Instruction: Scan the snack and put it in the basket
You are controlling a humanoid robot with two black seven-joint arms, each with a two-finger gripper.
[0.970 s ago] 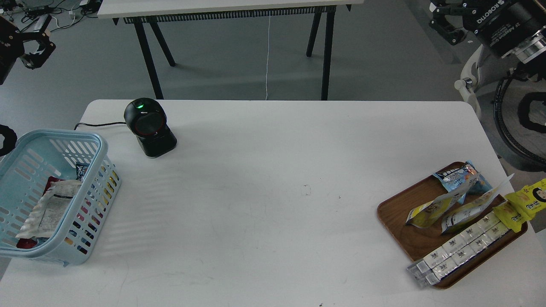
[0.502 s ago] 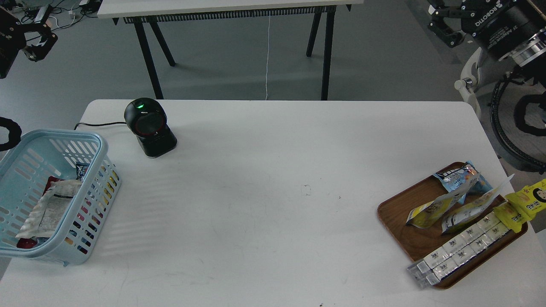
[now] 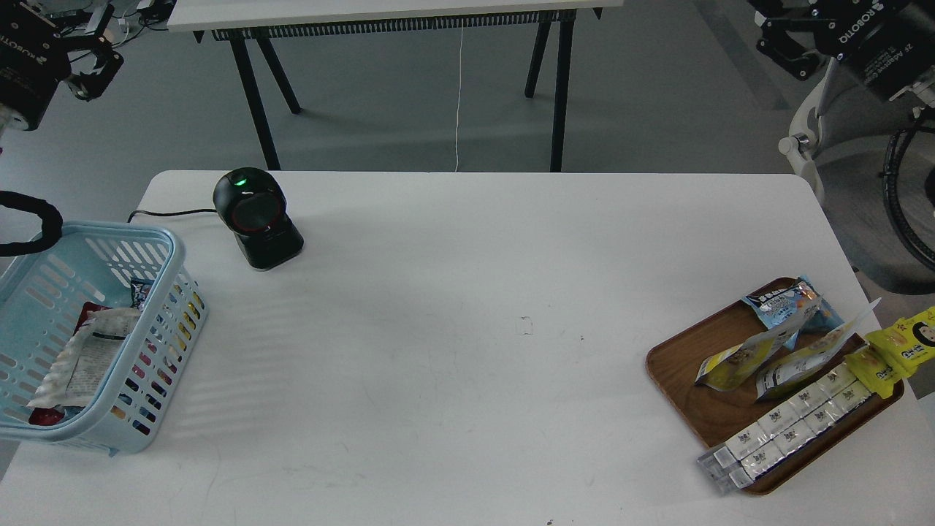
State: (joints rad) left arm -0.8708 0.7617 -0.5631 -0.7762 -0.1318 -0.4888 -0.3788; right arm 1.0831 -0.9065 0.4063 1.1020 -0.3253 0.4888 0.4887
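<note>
The snack (image 3: 733, 359), a small yellow pouch with a silvery top, lies on the left part of the brown wooden tray (image 3: 679, 365) at the table's right. The light blue basket (image 3: 172, 252) stands at the table's left edge and holds several packets. The black scanner (image 3: 252, 215), green light on, stands behind the basket. My left gripper (image 3: 91, 66) is high at the top left, beyond the table, open and empty. My right gripper (image 3: 785, 47) is high at the top right, far above the tray, dark and partly cut off.
On the tray also lie a blue snack bag (image 3: 785, 303), a long yellow-and-white pouch (image 3: 814, 358), a strip of white packets (image 3: 792, 424) and a bright yellow bag (image 3: 898, 351) overhanging the rim. A scanner cable runs left. Another table stands behind.
</note>
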